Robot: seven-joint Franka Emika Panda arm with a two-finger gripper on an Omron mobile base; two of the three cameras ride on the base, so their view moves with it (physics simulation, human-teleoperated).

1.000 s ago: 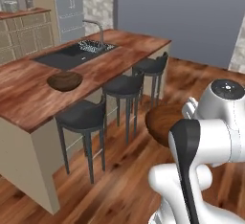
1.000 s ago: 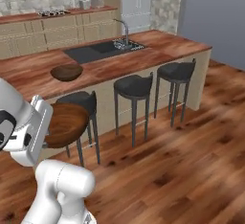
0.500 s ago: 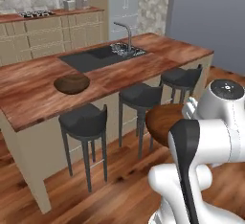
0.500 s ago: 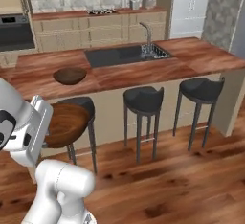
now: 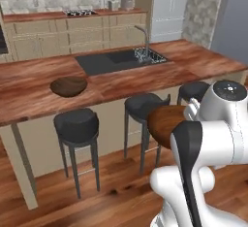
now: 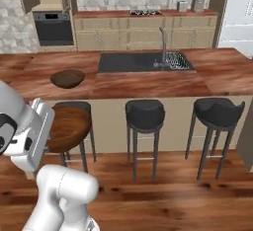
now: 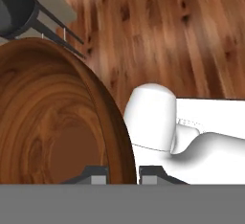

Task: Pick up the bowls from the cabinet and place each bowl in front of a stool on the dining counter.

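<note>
Both base views face the dining counter [image 5: 145,83]; hand view looks floorward.

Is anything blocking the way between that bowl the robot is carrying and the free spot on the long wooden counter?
Nothing visible does. The held bowl hangs above counter height, nearer the cameras than the stools; the dining counter beside the first bowl lies bare up to the sink.

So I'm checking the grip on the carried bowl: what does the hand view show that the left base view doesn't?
Hand view alone: the gripper shut on the rim of the held bowl, one finger on each side of the wall, over wood floor. Left base view alone: the dining counter, its sink, the other bowl resting on it and a row of stools below. Both: the held bowl and a stool.
</note>
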